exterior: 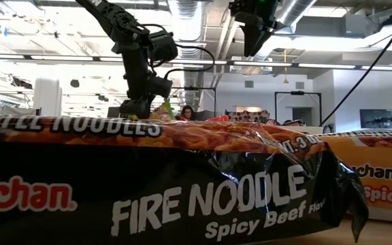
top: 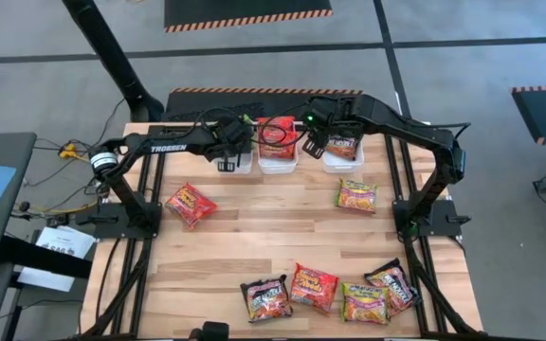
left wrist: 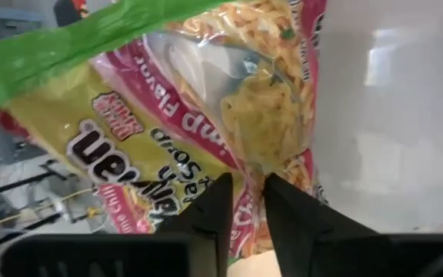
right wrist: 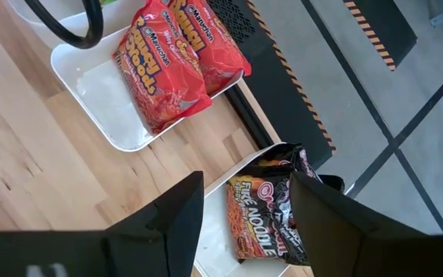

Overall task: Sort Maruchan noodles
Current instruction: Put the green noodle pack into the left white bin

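Hovering over the left bin, the left gripper pinches a green packet between narrow fingers; right gripper gapes above the black packet.

The middle of the bench lies bare between the three white bins along the far edge and the row of packets near the front edge. One red packet sits toward the left, a green-yellow one toward the right. Both arms crowd the space over the bins.
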You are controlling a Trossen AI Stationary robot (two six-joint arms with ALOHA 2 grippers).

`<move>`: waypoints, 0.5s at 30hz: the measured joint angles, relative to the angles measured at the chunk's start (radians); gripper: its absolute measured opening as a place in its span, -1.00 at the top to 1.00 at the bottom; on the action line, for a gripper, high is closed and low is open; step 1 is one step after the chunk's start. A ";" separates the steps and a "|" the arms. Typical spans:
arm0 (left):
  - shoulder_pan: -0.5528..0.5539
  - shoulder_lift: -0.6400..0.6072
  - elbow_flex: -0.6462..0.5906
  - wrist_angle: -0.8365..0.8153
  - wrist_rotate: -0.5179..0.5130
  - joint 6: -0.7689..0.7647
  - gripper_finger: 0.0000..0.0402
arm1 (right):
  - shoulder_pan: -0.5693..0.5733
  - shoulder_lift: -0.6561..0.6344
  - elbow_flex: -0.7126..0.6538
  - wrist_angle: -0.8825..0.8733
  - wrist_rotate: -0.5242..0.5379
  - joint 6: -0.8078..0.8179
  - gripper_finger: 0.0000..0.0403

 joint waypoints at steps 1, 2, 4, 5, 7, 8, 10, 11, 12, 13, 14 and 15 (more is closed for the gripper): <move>0.000 0.000 0.000 0.000 -0.022 0.001 0.61 | 0.000 0.000 0.000 0.000 0.000 0.000 -0.08; -0.001 0.000 0.000 0.000 -0.045 0.000 0.58 | 0.000 0.000 0.000 0.000 0.000 0.000 -0.08; -0.001 0.000 0.000 0.000 -0.107 -0.005 0.53 | 0.000 0.000 0.000 0.000 0.000 0.000 -0.08; 0.000 0.000 0.000 0.000 -0.136 -0.009 0.52 | 0.000 0.000 0.000 0.000 0.000 0.000 -0.08; 0.000 0.000 0.000 -0.001 -0.165 -0.017 0.51 | 0.000 0.000 0.000 0.000 0.000 0.001 -0.08; 0.000 -0.001 0.002 -0.008 -0.160 -0.024 0.51 | 0.000 0.000 0.000 0.000 0.000 0.001 -0.08; 0.000 -0.001 0.012 -0.021 -0.115 -0.050 0.51 | 0.000 0.000 0.000 0.001 0.000 0.001 -0.08; 0.000 -0.002 0.014 -0.019 -0.085 -0.065 0.51 | 0.000 0.000 0.000 0.000 0.000 0.001 -0.08; 0.000 -0.002 0.017 -0.020 -0.054 -0.081 0.51 | 0.000 0.000 0.000 0.000 0.000 0.002 -0.08; 0.000 -0.002 0.019 -0.021 -0.031 -0.097 0.51 | 0.000 0.000 0.000 0.001 0.000 0.004 -0.08; 0.000 -0.002 0.021 -0.021 -0.017 -0.112 0.51 | 0.000 0.000 0.000 0.000 0.000 0.006 -0.08; -0.001 -0.002 0.024 -0.022 -0.012 -0.124 0.51 | 0.000 0.000 0.000 0.000 0.000 0.012 -0.08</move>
